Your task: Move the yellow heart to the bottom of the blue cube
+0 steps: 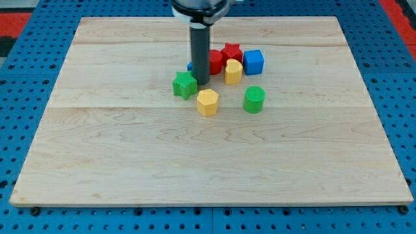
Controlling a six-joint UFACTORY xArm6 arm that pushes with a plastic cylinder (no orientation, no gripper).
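Observation:
The yellow heart (233, 71) lies near the middle top of the wooden board (130, 149), just left of and slightly below the blue cube (253, 62). My tip (201, 82) rests on the board left of the yellow heart, right beside the green star (185, 84). A red block (215, 62) and a red star (231, 52) sit between the rod and the blue cube. A bit of another blue block (190, 66) shows behind the rod.
A yellow hexagon (207, 102) lies below my tip. A green cylinder (254, 99) lies below the blue cube. The board sits on a blue perforated table (26, 78).

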